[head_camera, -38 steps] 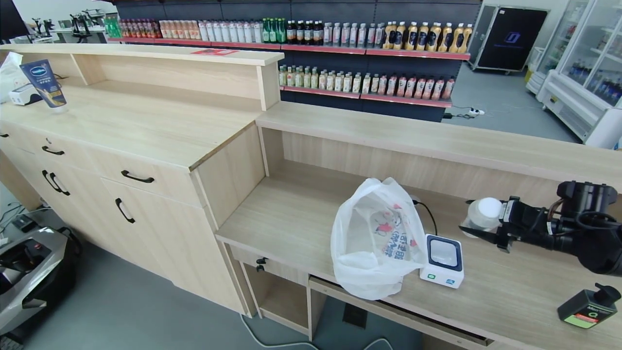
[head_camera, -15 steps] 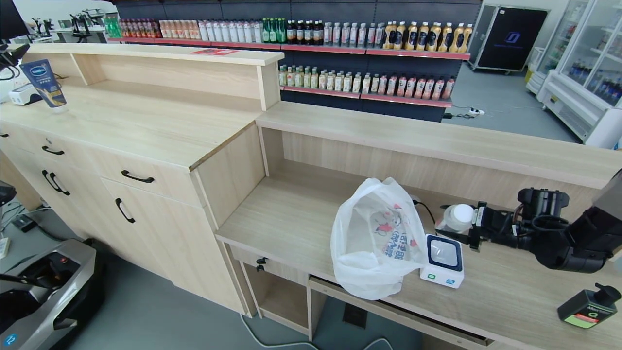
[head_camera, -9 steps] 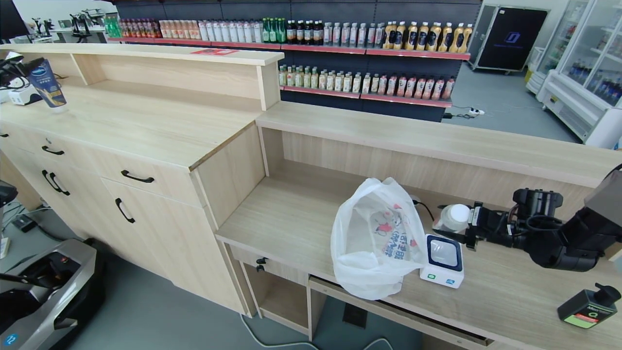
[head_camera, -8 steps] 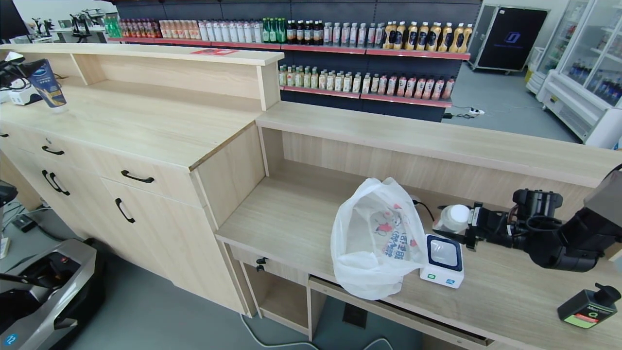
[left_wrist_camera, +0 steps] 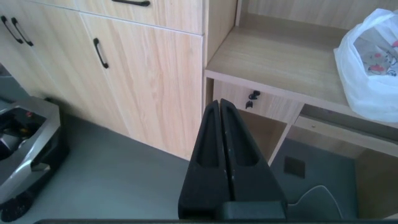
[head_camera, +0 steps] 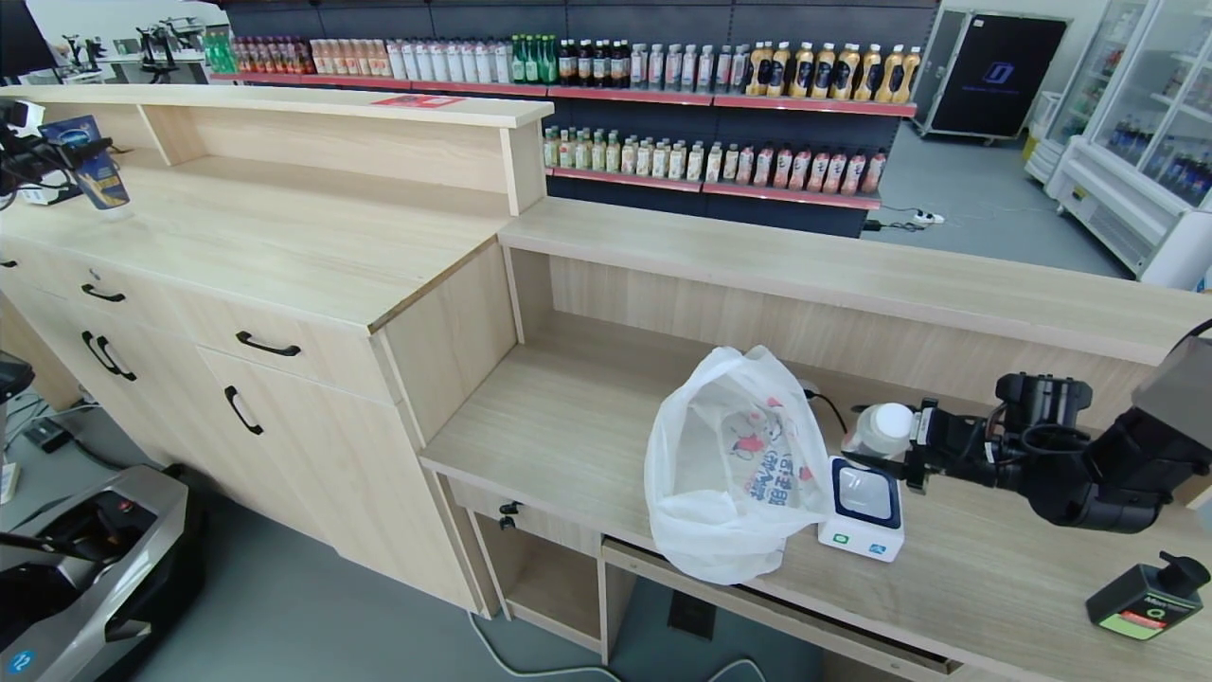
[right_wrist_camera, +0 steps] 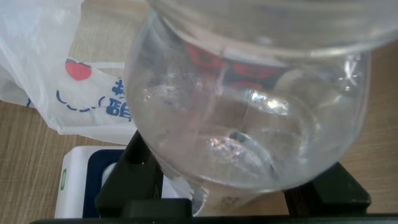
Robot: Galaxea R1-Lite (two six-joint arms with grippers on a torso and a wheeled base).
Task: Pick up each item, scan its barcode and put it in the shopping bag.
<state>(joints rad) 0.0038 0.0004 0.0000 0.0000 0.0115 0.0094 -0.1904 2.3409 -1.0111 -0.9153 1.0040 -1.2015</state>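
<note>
Two and a half seconds on: moved slightly in and down from close by with a clear plastic bottle with a white cap (head_camera: 885, 421), now held just behind and above a small white barcode scanner with a dark window (head_camera: 862, 516); judged to be the scan step, bagging still ahead; right gripper (head_camera: 895, 445) clamped on the bottle's body, spread only to its width; crumpled white plastic shopping bag (head_camera: 729, 464) just past the scanner; left gripper (left_wrist_camera: 224, 134) pressed closed, empty, well apart.
</note>
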